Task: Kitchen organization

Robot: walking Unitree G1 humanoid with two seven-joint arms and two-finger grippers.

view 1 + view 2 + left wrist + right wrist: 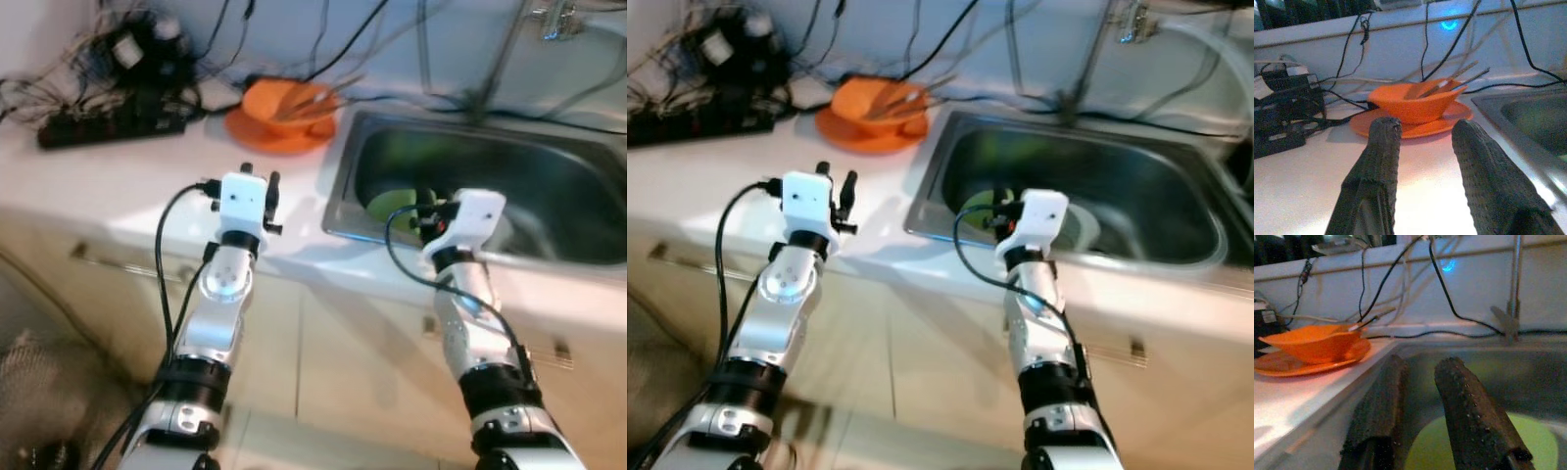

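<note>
The left gripper [259, 182] hovers over the white table [127, 186], its two black fingers [1378, 166] spread wide with nothing between them. From these fingers, the orange bowl [1418, 100] lies ahead at about 12 o'clock, well apart, standing on an orange plate [1415, 125]. A few thin utensils [1447, 83] lean inside the bowl; what kind they are is too blurred to tell. At about 10 o'clock from the left gripper, at the back of the table, a black power strip [108, 125] sits among a tangle of dark cables [127, 49].

The right gripper [999, 211] reaches over the near rim of the steel sink [1176, 176] and hovers above the basin. Its fingers [1464, 401] stand a narrow way apart and hold nothing. A light green plate [1528, 445] lies on the sink bottom below and beyond these fingertips, at roughly 12 o'clock from them; they do not touch it. A faucet [558, 18] rises at the far wall, at about 1 o'clock from the right gripper.
</note>
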